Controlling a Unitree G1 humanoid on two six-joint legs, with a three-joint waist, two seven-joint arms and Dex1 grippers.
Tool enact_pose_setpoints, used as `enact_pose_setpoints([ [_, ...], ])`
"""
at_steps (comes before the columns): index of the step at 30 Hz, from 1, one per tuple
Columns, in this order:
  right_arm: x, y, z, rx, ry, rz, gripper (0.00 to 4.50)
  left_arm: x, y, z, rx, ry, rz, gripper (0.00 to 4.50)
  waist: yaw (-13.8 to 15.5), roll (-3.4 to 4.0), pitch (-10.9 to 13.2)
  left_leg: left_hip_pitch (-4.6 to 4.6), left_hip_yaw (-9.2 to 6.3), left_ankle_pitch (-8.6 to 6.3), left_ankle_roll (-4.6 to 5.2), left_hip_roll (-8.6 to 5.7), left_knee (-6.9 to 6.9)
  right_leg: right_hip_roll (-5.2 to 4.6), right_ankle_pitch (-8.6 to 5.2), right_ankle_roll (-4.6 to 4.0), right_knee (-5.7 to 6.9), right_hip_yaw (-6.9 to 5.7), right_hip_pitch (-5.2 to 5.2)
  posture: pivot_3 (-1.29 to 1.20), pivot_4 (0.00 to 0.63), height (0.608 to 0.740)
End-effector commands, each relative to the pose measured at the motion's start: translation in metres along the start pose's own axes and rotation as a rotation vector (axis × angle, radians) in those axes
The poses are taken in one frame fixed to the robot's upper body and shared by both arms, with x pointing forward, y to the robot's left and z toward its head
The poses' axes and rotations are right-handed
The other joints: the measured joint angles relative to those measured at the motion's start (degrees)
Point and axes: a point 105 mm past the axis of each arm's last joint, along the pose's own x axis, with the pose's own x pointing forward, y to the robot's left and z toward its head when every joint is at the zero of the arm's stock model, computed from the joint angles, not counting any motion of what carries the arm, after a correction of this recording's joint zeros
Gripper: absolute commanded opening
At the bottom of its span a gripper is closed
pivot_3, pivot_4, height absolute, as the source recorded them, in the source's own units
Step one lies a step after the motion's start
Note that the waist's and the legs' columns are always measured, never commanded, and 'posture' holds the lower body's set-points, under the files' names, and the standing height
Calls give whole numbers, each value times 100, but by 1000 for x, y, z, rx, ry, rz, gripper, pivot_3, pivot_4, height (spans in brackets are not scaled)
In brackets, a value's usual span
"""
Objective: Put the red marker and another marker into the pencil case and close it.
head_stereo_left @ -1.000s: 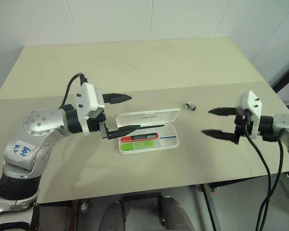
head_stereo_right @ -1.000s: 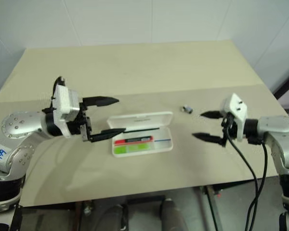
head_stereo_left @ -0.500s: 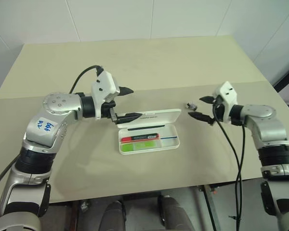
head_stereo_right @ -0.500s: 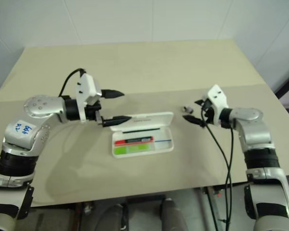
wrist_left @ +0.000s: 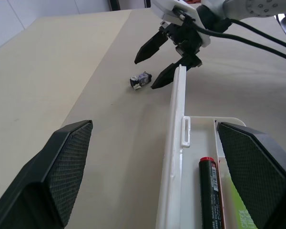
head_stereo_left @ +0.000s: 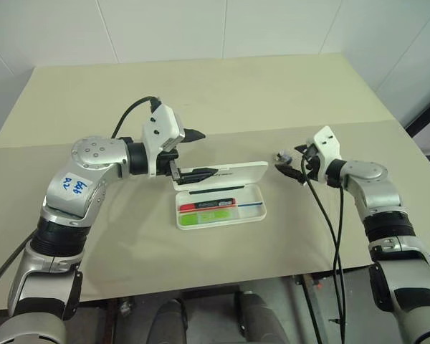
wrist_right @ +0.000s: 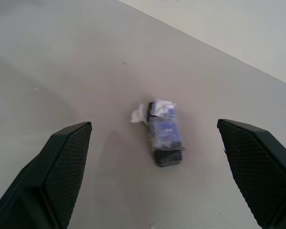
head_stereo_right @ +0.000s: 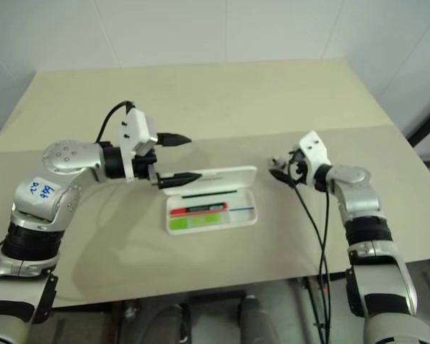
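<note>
a wide beige table (head_stereo_left: 201, 93) was seen, running from the near edge to the white wall at the far side. near its middle the case (head_stereo_left: 222, 206) lay open, the white tray flat on the table and the lid (head_stereo_left: 229, 174) raised upright along the tray's far side. inside the tray the red marker (head_stereo_left: 208, 205) was laid lengthwise at the far left, its black end turned right, and just on its near side the green marker (head_stereo_left: 208, 216) was laid parallel, both resting on the tray floor. a thin red and blue stick lay lengthwise between them, its blue end reaching out to the right.

the left gripper (head_stereo_left: 199, 153) was held at the left end of the lid, its two black fingers spread wide and gripping nothing; the near finger was seen over the lid's left corner and the far finger well beyond the lid. in the left wrist view the lid's edge (wrist_left: 176, 143) stood between the two spread pads, nearer to one of them; whether it was touched could not be told.

the right gripper (head_stereo_left: 292, 162) was held to the right of the case, pointed left, its fingers also spread and empty. between and just ahead of its tips a small grey-black object (wrist_right: 163, 131) with a scrap of white lay on the table, untouched, to the right of the lid's right end.
</note>
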Motion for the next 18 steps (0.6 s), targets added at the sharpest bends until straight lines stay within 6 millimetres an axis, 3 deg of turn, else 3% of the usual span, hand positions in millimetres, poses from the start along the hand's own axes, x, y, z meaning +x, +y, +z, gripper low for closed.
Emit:
enact_pose_setpoints([
  [1, 0, -11, 10, 4, -47, -40, 4468, 0, -4, 10, 29, -33, 5, 4500, 1, 0, 0, 0, 0, 0, 0, 0, 0, 0, 0, 0, 0, 0, 0, 0, 150, 740],
  [16, 18, -13, 15, 97, -29, -7, 4468, 1, -3, 14, 38, -40, 1, 4500, -22, 1, 0, 1, 2, 2, -4, 0, -2, 0, 1, 2, 1, 1, 0, 0, 150, 740],
  [18, 19, -12, 14, 103, -24, -2, 3844, 0, -2, 14, 40, -41, 4, 4500, -22, 1, 0, 1, 2, 2, -4, 0, -2, 0, 1, 2, 1, 2, 0, 0, 150, 740],
])
